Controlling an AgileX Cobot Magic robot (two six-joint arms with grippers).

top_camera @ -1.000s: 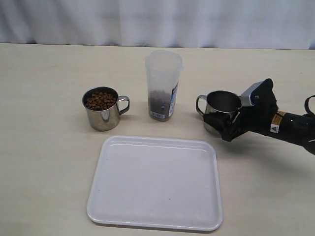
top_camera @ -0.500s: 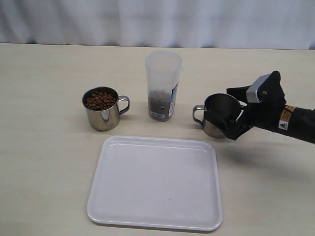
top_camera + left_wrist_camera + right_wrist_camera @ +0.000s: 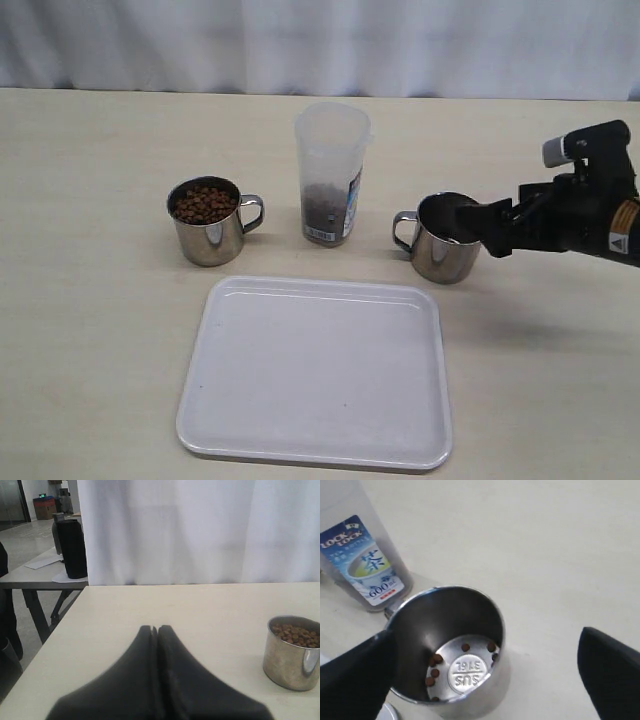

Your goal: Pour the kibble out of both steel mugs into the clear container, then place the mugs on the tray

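the clear container (image 3: 332,172) stands upright on the table (image 3: 90,300), without lid, and i take it as the reference for all places. in its lower part there is a layer of kibble (image 3: 322,205), and near its base a blue and white label with the words "lock & lock".

seen from the exterior camera, the full steel mug (image 3: 207,222) stands to the left of the clear container, a little apart from it. its handle points toward the container and dark brown pellets fill it almost to the rim.

the nearly empty steel mug (image 3: 445,238) stands upright to the right of the clear container, also a little apart, with its handle turned toward the container. only some few pellets lie on its bottom, around a stamped round mark.

the tray (image 3: 316,370) lies flat in front of the clear container, nearer to the camera. it is white and nothing is on it.

the right tool (image 3: 500,220) is at the side of the nearly empty steel mug that is far from the clear container, at the height of the rim. its fingers are spread wide, one on each side of the mug's wall, and they do not pinch it.

the left tool (image 3: 157,630) shows only in its own wrist view. its fingers are pressed together with nothing between them, and the full steel mug stands well apart from it.
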